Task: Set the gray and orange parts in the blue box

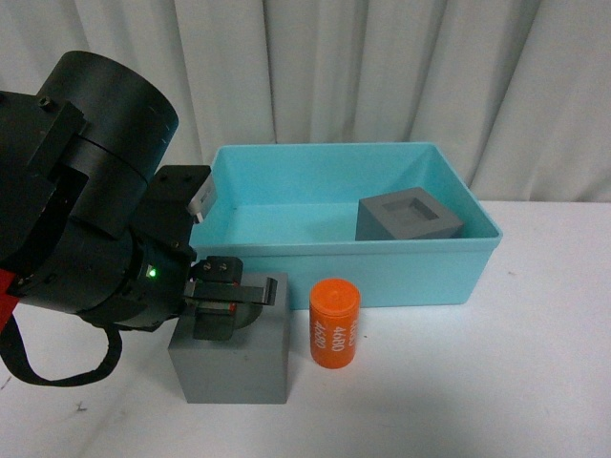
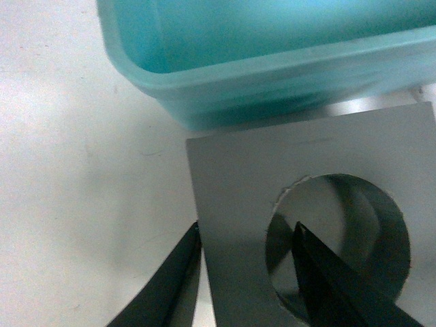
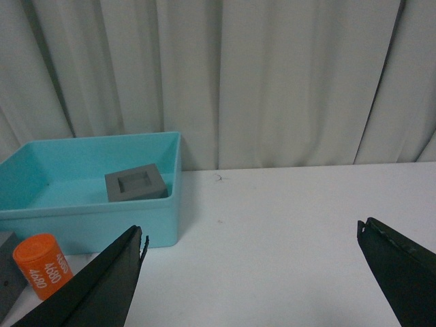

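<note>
Though near blue box (image 1: 391,277), left gripper (image 1: 227,307) astride gray cube (image 1: 229,370) edge.

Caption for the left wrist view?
Left gripper straddling gray cube wall, one finger in its round hole, blue box beyond.

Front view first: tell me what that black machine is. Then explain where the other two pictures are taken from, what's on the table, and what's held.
The black machine is the robot's left arm, ending in the left gripper, a two-fingered clamp. The front view comes from a camera on the robot's body. The other two come from a camera on each wrist, looking along the fingers. On the white table stand a blue box, a gray holed cube and an orange cylinder. A second cube sits inside the box. The left gripper straddles one wall of the holed cube, one finger in the hole and one outside. It does not look clamped yet. The right gripper is wide open and holds nothing.
</note>
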